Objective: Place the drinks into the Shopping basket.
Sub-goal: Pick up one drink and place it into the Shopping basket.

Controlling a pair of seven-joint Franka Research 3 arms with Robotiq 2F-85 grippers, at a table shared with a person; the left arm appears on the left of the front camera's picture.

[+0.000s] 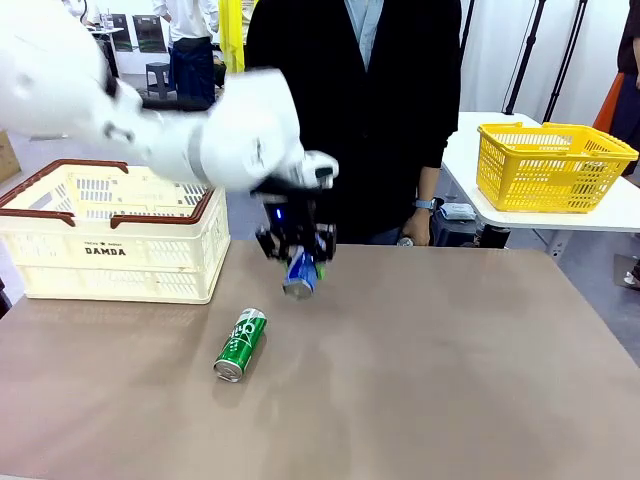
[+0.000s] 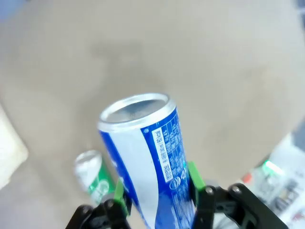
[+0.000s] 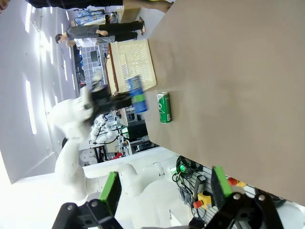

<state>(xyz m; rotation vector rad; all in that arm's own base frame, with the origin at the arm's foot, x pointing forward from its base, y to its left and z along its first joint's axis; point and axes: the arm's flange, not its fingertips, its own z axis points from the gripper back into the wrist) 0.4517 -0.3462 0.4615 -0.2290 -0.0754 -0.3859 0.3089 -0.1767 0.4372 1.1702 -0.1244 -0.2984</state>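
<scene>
Front view: the left gripper (image 1: 297, 252) pinched a blue-and-white can (image 1: 301, 273), tilted, above the brown table (image 1: 450, 350). A green can (image 1: 240, 344) lay on its side on the table, nearer the camera. The cream DAMDA basket (image 1: 110, 245) stood at the left, apart from both cans. A yellow mesh basket (image 1: 552, 165) sat on a separate white table, and a person (image 1: 350, 100) stood at the far side.

Left wrist view: the green pads (image 2: 194, 175) pressed against both sides of the blue-and-white can (image 2: 147, 152); the green can (image 2: 93, 176) lay beyond it.

Right wrist view: the right gripper (image 3: 166, 188) stood spread wide and held nothing. Farther off were the blue-and-white can (image 3: 137, 94), the green can (image 3: 164, 107) and the DAMDA basket (image 3: 131, 67).
</scene>
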